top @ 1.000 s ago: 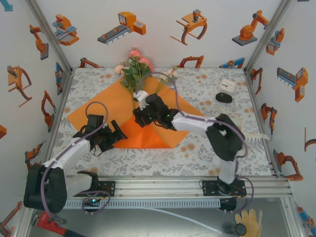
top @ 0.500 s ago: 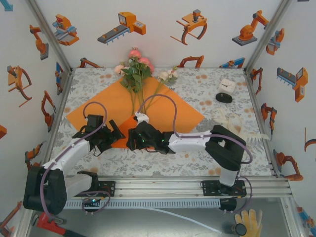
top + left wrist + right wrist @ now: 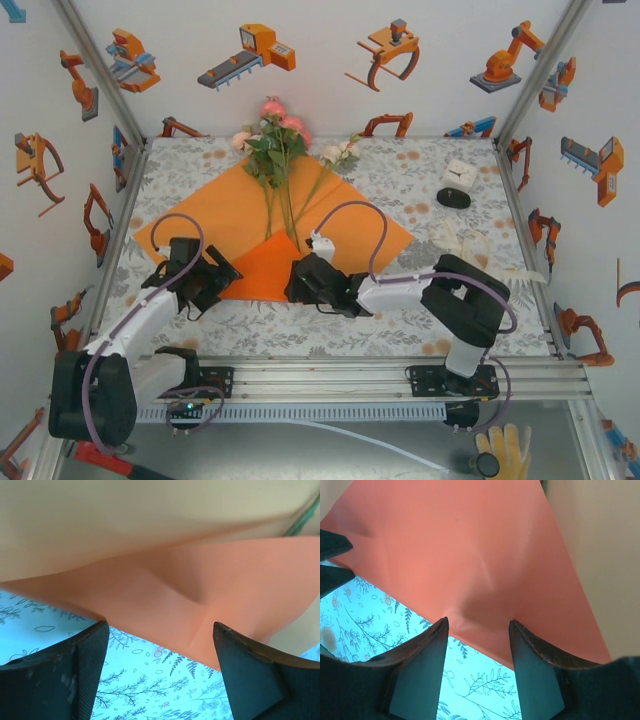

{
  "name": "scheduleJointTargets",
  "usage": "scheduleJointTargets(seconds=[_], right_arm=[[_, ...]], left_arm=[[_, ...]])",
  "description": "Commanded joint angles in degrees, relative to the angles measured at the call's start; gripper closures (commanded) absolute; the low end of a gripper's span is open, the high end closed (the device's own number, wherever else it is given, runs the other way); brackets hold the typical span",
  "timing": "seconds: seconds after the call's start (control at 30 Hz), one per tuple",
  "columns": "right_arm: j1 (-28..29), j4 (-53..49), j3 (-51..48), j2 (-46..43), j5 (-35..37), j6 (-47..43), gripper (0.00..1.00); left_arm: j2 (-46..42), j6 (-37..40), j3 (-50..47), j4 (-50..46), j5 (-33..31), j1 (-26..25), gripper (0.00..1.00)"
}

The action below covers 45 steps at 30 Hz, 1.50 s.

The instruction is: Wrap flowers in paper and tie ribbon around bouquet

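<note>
The orange paper (image 3: 215,215) lies as a diamond on the patterned cloth, its near corner folded up into a darker flap (image 3: 262,270). The flowers (image 3: 275,130) rest at its far corner, with the stems (image 3: 288,212) running down the middle toward the flap. My left gripper (image 3: 222,272) (image 3: 157,625) stands open at the flap's left edge, with cloth between its fingers and the paper (image 3: 200,570) just ahead. My right gripper (image 3: 297,280) (image 3: 477,621) is open, its fingertips (image 3: 442,625) touching the creased near edge of the paper (image 3: 470,545). The cream ribbon (image 3: 462,240) lies loose to the right.
A small white box on a black base (image 3: 457,180) stands at the back right. The enclosure walls close in at left, right and back. Bare cloth (image 3: 330,330) runs along the near side of the paper.
My right gripper came back from the stems at the paper's middle to its near edge and closed a little. The left gripper drew slightly left and narrowed. The folded flap now looks smaller.
</note>
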Motion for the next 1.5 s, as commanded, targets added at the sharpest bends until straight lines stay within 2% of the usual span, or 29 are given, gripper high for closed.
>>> scheduleJointTargets(seconds=[0.0, 0.17, 0.33, 0.53, 0.7, 0.83, 1.1, 1.33, 1.4, 1.47], right_arm=[[-0.03, -4.79, -2.5, -2.05, 2.67, 1.19, 0.5], [-0.08, -6.86, -2.67, -6.82, 2.58, -1.26, 0.49], [1.36, -6.31, -1.78, -9.87, -0.99, -2.95, 0.49], [6.03, -5.0, 2.92, -5.2, -1.8, -4.38, 0.49], [5.85, -4.84, 2.89, -1.33, 2.88, -4.04, 0.49], [5.16, -3.94, 3.23, 0.16, 3.59, -6.77, 0.49], [4.47, -4.9, 4.75, 1.29, 2.76, -9.04, 0.49], [3.56, -6.09, 3.85, 1.13, 2.45, -6.75, 0.49], [3.35, -8.28, 3.3, 0.37, 4.23, -5.5, 0.49], [2.73, -10.35, 1.94, -0.95, 6.81, -3.21, 0.49]], left_arm=[[-1.32, -3.33, -3.56, -7.18, -5.61, 2.09, 0.24], [-3.05, -4.79, -5.58, -7.45, -4.4, 3.97, 0.25], [-3.36, -6.42, -5.76, -9.28, -6.46, 4.41, 0.27], [-2.32, -7.19, -5.26, -10.02, -7.51, 4.87, 0.28], [-0.9, -9.48, -3.66, -13.92, -9.97, 5.08, 0.33], [-1.05, -11.68, -3.73, -15.38, -11.27, 5.5, 0.37], [-2.88, -14.0, -4.44, -16.8, -12.39, 6.22, 0.37], [-4.72, -15.49, -4.64, -18.98, -13.6, 6.55, 0.36], [-6.02, -15.68, -4.63, -20.24, -14.16, 6.75, 0.34], [-8.71, -15.05, -4.71, -21.47, -14.97, 7.04, 0.27]])
